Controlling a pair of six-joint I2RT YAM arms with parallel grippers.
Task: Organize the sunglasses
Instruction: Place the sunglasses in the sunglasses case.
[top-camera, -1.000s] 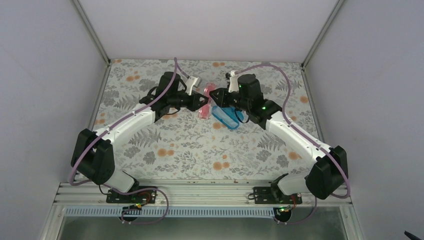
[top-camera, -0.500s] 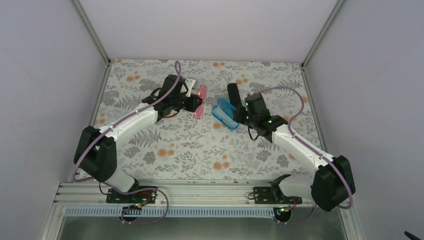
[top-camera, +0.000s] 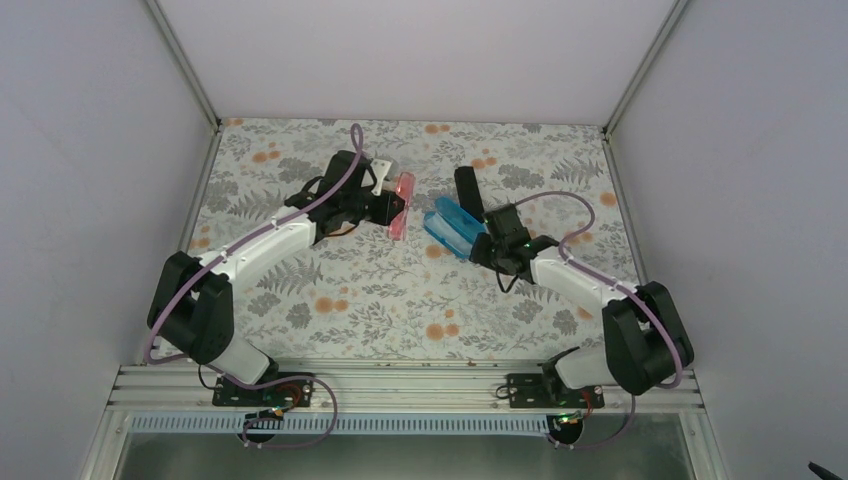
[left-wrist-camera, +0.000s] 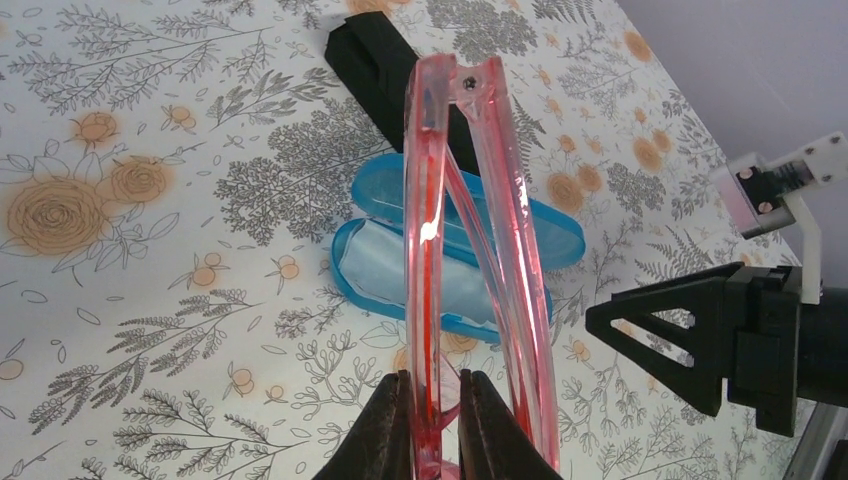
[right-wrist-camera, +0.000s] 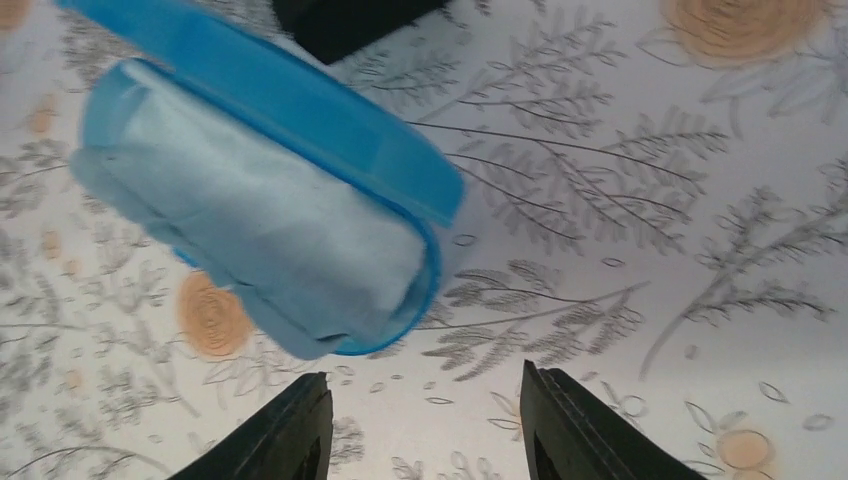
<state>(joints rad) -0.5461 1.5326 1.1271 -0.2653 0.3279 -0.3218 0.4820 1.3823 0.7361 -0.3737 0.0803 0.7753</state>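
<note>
Wrist views only: cloth (right-wrist-camera: 260, 220) lies in open case (right-wrist-camera: 300, 110) | right gripper (right-wrist-camera: 425, 400) beside case, wide, empty | left gripper (left-wrist-camera: 435, 400) pinches sunglasses (left-wrist-camera: 422, 200)

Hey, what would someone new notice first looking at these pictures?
The pink sunglasses stand out, folded and pinched in the left fingers over the middle of the floral table. Just to their right lies an open blue case with a light blue cloth inside. The right fingers stand open beside it.
</note>
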